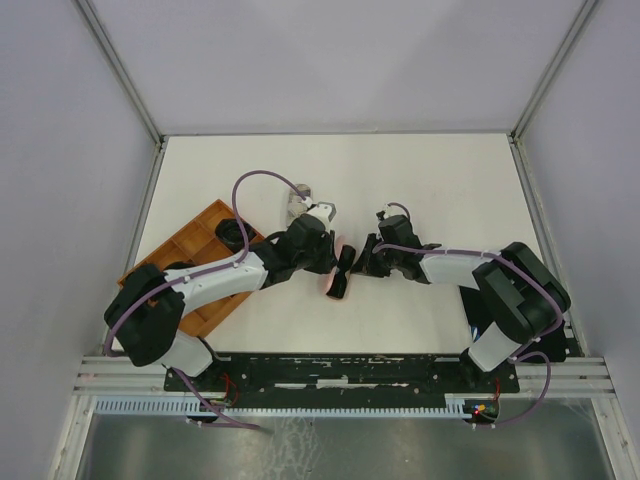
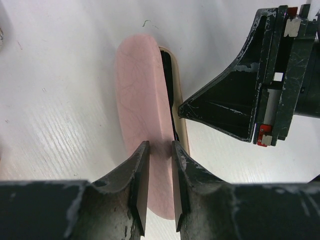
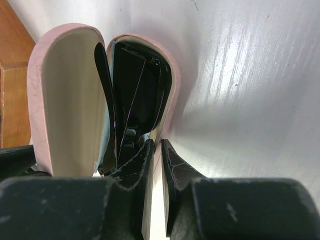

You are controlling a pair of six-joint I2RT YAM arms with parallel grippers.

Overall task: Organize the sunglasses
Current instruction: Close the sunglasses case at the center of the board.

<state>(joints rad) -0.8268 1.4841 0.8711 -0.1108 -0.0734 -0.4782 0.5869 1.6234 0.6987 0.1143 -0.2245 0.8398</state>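
A pink case [image 1: 335, 272] lies on its back in the middle of the table, hinged open like a clam. Dark-lensed black sunglasses [image 3: 137, 95] sit inside its right half, and they show only as a dark strip [image 2: 167, 75] in the left wrist view. The case's left half [image 3: 65, 90] shows a bare cream lining. My left gripper [image 2: 160, 146] is shut on the pink shell [image 2: 140, 90] of that left half. My right gripper [image 3: 156, 144] pinches the rim of the half that holds the sunglasses. The two grippers [image 1: 330, 262] [image 1: 362, 262] face each other across the case.
A brown wooden divided tray [image 1: 195, 260] lies at the left, partly under my left arm, and its corner [image 3: 12, 90] is just left of the case. A small grey-patterned object [image 1: 298, 202] lies behind my left wrist. White tabletop stretches behind and to the right.
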